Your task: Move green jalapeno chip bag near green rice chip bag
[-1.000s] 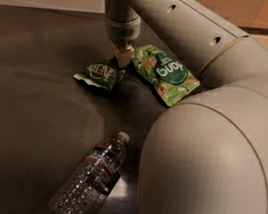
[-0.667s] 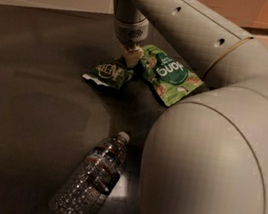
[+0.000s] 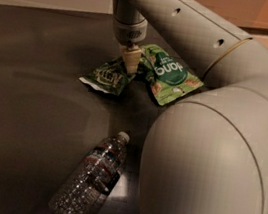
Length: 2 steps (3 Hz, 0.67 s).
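Your gripper (image 3: 131, 62) hangs low over the dark table (image 3: 27, 112). Its tan fingers are opening at the right end of the flat, olive green jalapeno chip bag (image 3: 107, 77). Just beside it lies the bright, crinkled green rice chip bag (image 3: 171, 77). You cannot tell if the bags touch, because the gripper hides that spot. The big grey arm (image 3: 205, 166) covers the table's right side.
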### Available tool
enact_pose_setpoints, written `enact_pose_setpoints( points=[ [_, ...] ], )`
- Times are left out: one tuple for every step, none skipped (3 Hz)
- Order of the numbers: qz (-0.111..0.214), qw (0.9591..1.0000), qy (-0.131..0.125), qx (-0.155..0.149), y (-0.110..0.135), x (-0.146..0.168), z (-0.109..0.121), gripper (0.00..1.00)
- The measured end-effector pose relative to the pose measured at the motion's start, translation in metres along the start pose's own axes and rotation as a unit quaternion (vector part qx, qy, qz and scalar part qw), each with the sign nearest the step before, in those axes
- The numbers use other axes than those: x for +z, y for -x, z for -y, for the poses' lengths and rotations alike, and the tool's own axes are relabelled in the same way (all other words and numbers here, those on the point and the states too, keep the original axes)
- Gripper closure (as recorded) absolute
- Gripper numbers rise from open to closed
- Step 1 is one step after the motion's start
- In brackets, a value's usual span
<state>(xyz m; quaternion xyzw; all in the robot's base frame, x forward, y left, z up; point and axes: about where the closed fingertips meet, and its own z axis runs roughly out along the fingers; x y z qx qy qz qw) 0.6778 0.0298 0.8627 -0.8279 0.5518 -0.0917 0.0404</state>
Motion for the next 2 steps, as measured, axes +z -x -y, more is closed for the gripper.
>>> enact_pose_setpoints(
  points=[
    [0.002, 1.0000, -0.005, 0.000, 0.0011, 0.0020, 0.0031, 0.00],
    [0.002, 1.0000, -0.005, 0.000, 0.0011, 0.0020, 0.0031, 0.00]
  ],
)
